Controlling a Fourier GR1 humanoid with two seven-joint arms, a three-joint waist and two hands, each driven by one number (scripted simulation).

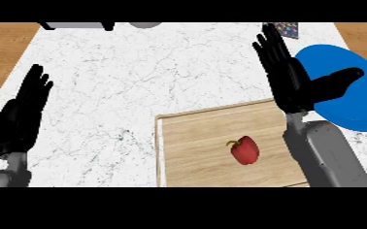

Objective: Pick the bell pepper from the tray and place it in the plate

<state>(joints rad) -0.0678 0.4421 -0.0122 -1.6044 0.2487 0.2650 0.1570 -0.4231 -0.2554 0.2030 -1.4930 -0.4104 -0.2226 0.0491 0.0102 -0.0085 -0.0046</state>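
A red bell pepper (245, 150) with a green stem lies on the wooden tray (201, 145) at the lower middle. The blue plate (337, 65) sits on the counter at the right edge, partly hidden by my right hand (287, 75). That hand is open, fingers straight and pointing away, thumb spread over the plate; it hovers beyond the tray's far right corner, apart from the pepper. My left hand (25, 106) rests open at the left edge, fingers up.
The white marble counter (143, 77) spreads across the view, with wood showing at both far corners. A grey object (145, 24) and a dark-edged item (75, 25) sit at the far edge; a patterned object (285, 28) lies far right.
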